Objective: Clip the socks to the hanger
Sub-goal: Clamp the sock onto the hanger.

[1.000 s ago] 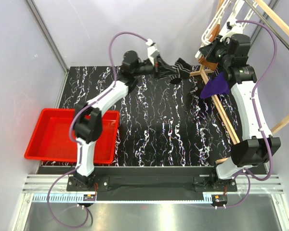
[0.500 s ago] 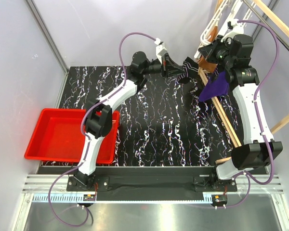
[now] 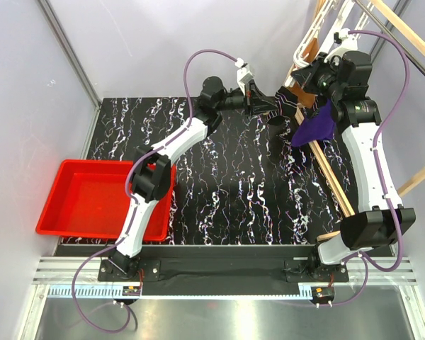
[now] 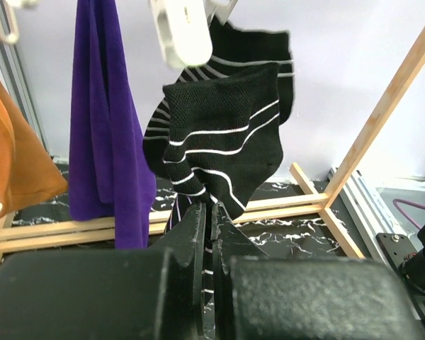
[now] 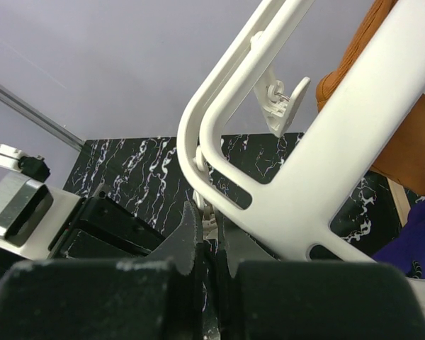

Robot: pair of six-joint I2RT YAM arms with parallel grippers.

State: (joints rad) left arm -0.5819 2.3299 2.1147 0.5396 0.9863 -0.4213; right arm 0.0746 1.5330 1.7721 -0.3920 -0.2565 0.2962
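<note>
The black, white-veined surface [image 3: 227, 184] lies under pale lilac walls, with a red tray [image 3: 117, 163] at its left edge and a wooden rack [image 3: 333, 177] along its right side. My left arm stretches across to the far right corner. There my left hand [image 4: 211, 209] is pressed tight on the lower edge of the socks [image 4: 223, 152], black with thin white stripes, which stand bunched in the air above my fingers. Just over the socks' upper edge hangs a white clip [image 4: 180, 32], close to the fabric; I cannot tell whether it touches. Left of the socks in my wrist view a purple cloth [image 4: 106, 120] hangs down in front of the rack, and an orange cloth [image 4: 14, 156] hangs beside that. My right hand [image 5: 211, 221] is up at the hanger [image 5: 304, 163], the white plastic frame that slants across my right wrist view. Its fingers are narrow, pinching a small white piece [image 5: 210, 228] under the frame's curved corner, seemingly one of its clips. A second clip [image 5: 283, 99] dangles from the frame farther up. Seen from above, my two hands are near each other at the rack's far end, with the socks between them.
</note>
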